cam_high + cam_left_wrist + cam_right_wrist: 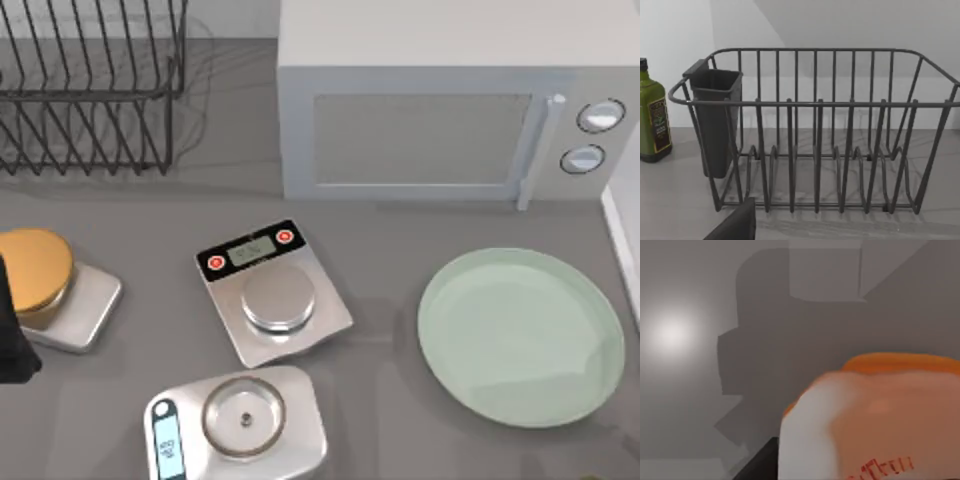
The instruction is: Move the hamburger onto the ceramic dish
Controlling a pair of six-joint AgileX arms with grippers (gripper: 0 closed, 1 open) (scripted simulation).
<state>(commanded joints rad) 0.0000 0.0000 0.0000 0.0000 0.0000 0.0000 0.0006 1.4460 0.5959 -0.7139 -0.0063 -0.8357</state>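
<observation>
Carrying the hamburger point(875, 420) close under the right wrist, above bare tabletop point(685, 390); finger state: cannot tell. Ceramic dish point(520, 335) empty, right of the scales. Next: position over dish, lower, release.

Glossy ceramic dish point(520, 335); brushed-metal scale pan point(278, 300); matt dark wire rack point(815, 130)

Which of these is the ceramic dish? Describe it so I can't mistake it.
Start at the big white microwave oven at the table's back. In front of it, on the table's right, lies the large round pale mint-green ceramic dish. It is wider than the steel scale pans to its left.
</observation>
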